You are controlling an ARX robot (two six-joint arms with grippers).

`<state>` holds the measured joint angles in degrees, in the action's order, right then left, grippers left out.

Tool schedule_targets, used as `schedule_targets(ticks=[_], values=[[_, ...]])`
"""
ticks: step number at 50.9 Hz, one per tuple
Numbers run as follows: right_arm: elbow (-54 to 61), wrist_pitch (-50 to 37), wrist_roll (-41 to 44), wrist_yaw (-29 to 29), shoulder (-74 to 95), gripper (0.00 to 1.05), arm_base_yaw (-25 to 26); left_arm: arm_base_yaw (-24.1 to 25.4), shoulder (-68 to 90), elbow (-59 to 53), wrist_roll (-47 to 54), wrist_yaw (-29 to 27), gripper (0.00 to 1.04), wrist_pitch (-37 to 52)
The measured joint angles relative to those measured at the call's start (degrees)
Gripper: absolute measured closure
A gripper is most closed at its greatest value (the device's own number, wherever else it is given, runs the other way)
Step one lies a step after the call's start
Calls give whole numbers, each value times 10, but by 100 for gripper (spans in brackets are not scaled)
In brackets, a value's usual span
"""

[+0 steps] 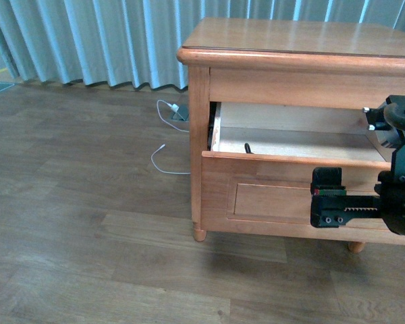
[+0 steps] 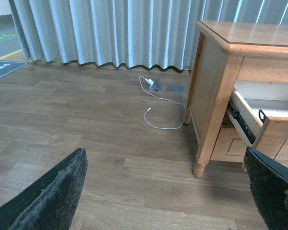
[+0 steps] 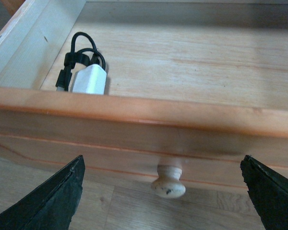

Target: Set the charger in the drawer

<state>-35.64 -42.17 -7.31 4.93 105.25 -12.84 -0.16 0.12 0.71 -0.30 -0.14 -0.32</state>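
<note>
Facing a wood floor (image 1: 88, 223) and curtains (image 1: 88, 40), we hover our right gripper (image 3: 163, 196), fingers spread, before the open drawer (image 1: 283, 196) holding the charger (image 3: 86, 76); our left gripper (image 2: 168, 191) is released too.

Soft, even daylight fills all three views, none of them dim. A pale sheen of glare lies across the glossy top of the light-brown wooden nightstand (image 1: 304, 37). A faint shadow spreads on the grey-brown plank floor (image 1: 88, 223) beneath it. In the right wrist view the back of the open wooden drawer (image 3: 149, 112) is shaded, and the near dark tool fingers (image 3: 48, 203) look sharp.
</note>
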Motion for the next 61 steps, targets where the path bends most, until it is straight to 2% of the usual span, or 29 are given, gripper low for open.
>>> schedule_targets(ticks=[61], values=[[-419,20,7,83,305,8,43,0,0,0,0,0,6,0]])
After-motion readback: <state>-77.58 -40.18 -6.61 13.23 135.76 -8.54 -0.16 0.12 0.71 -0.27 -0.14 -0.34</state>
